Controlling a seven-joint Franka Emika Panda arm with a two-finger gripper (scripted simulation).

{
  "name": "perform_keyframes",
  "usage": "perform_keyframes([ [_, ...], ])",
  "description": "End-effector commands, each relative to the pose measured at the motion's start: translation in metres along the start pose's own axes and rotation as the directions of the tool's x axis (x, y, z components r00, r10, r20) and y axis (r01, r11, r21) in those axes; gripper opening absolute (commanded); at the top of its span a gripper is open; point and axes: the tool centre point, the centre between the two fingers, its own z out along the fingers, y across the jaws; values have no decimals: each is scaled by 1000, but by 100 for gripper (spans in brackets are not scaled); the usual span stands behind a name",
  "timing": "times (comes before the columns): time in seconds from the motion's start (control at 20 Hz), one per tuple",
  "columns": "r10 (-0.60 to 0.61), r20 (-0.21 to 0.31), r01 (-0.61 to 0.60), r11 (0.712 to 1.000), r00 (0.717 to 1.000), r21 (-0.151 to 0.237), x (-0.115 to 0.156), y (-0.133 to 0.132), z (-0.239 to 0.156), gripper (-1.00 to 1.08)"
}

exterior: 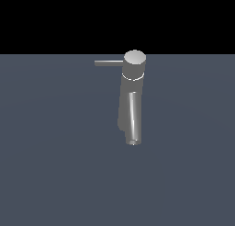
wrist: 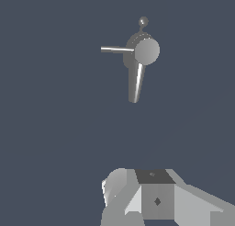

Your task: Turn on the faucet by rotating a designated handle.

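While one faucet (exterior: pixel 132 96) stands with one handle (exterior: pixel 109 63) pointing to the exterior view's left, gripper (wrist: pixel 151 200) state can't be told.

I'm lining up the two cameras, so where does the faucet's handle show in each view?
Exterior view: the handle is a thin rod sticking out from the round cap toward the exterior view's left, near the top of the faucet.
Wrist view: the handle juts sideways from the cap, well ahead of the gripper.
Shared landmark: the shiny spout, crosswise to the handle in both views.
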Motion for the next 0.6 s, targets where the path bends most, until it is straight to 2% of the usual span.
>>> perform_keyframes([
  [0.0, 0, 0, 0, 1000, 1000, 0, 0, 0, 0, -100],
  [0.55, 85, -24, -84, 996, 996, 27, 6, -7, 13, -100],
])
